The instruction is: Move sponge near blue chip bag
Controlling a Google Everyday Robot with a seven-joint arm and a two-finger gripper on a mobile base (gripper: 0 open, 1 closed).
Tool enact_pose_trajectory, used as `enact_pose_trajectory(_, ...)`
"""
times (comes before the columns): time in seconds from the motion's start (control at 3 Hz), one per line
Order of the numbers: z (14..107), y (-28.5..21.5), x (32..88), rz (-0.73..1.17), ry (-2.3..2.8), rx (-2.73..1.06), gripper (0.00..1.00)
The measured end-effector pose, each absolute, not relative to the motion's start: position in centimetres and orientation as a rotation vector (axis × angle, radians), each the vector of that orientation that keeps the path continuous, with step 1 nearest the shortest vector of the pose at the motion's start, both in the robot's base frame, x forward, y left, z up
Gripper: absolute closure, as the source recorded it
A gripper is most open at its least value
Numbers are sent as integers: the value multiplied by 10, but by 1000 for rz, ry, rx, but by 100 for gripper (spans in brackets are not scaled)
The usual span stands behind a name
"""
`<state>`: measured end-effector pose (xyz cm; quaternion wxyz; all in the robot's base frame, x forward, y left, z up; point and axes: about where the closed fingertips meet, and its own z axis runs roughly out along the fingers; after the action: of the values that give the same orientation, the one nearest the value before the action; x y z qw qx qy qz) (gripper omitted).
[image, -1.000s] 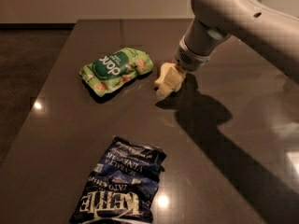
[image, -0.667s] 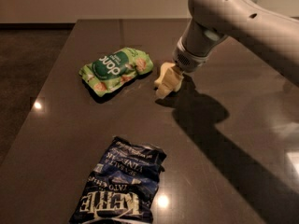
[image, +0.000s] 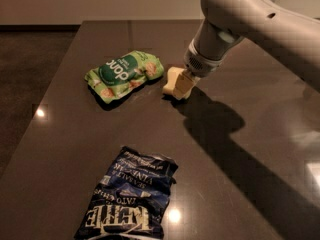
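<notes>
My gripper (image: 178, 84) is down at the table top, just right of the light green snack bag, and its cream-coloured tip touches or nearly touches the surface. The sponge shows as a pale yellow block at the gripper tip. The blue chip bag (image: 127, 196) lies flat and wrinkled near the table's front edge, with white block lettering, well below and to the left of the gripper.
A light green snack bag (image: 125, 74) with a dark green oval logo lies left of the gripper. The dark table (image: 250, 149) runs wide to the right under the arm's shadow. The table's left edge (image: 52, 99) borders a dark floor.
The arm's upper part has shifted slightly left. The gripper tip stays at the same spot by the green bag. Both bags have not moved.
</notes>
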<state>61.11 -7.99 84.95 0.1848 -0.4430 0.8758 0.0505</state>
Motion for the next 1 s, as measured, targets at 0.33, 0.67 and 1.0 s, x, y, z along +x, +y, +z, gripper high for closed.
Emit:
enact_pose_trajectory(0.33, 861, -83, 603, 156, 2445, -1265, 86)
enact_pose_trajectory(0.67, 895, -89, 558, 206, 2359, -1389, 100)
enact_pose_trajectory(1.0, 910, -84, 516, 259, 2300, -1511, 100)
